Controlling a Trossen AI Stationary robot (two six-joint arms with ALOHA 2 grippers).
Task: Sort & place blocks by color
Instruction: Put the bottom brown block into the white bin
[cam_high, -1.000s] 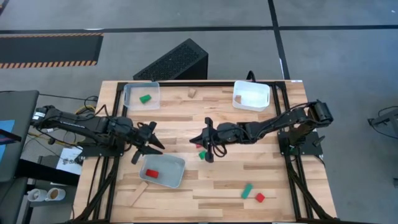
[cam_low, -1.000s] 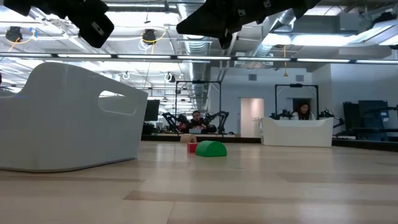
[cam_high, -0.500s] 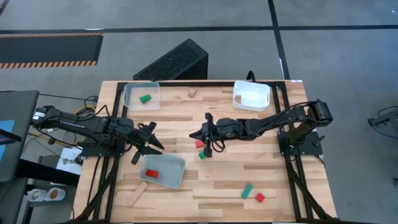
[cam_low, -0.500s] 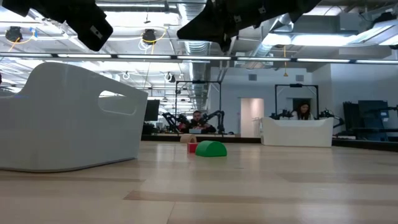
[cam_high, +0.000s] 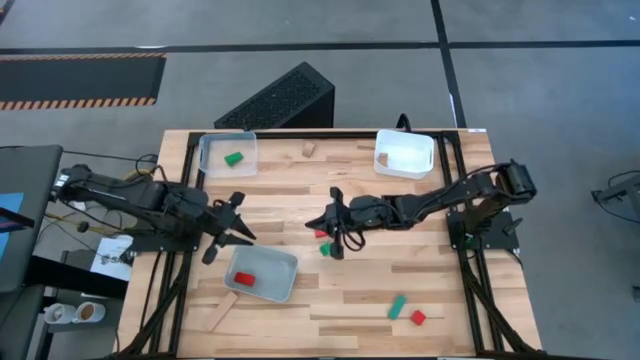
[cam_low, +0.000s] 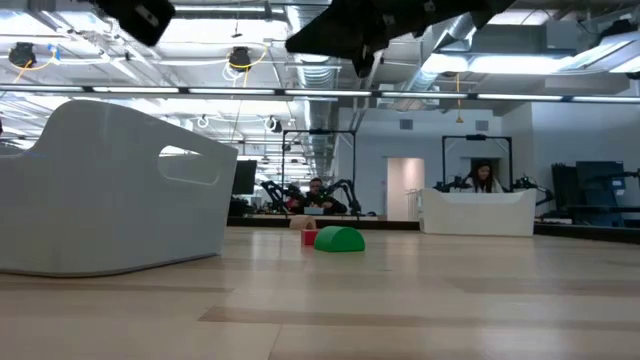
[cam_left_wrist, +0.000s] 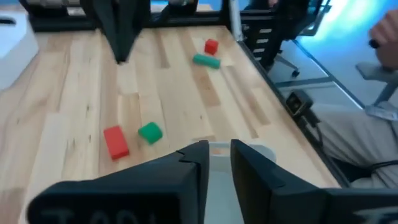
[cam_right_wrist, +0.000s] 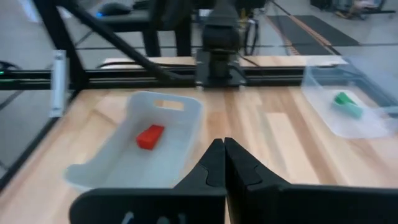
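My left gripper (cam_high: 232, 232) hangs over the table's left part, just beyond the translucent tray (cam_high: 283, 268) that holds a red block (cam_high: 245, 279). Its fingers (cam_left_wrist: 198, 157) stand a little apart with nothing between them. My right gripper (cam_high: 336, 240) is shut and empty, high above a red block (cam_high: 322, 232) and a green block (cam_high: 325, 249) lying on the table's middle. In the low view the green block (cam_low: 340, 240) and the red block (cam_low: 308, 238) rest flat on the wood, far below the right gripper (cam_low: 360, 55).
A far-left tray (cam_high: 215, 145) holds a green block (cam_high: 233, 158). A white far-right tray (cam_high: 415, 160) holds a light wood block (cam_high: 383, 158). Loose pieces: a light block (cam_high: 310, 150), a long light bar (cam_high: 222, 312), a green block (cam_high: 397, 306) and a red block (cam_high: 418, 318).
My left gripper has risen and drawn back a little toward the table's left and far edges, away from the tray with the red block. The blocks and trays lie where they were.
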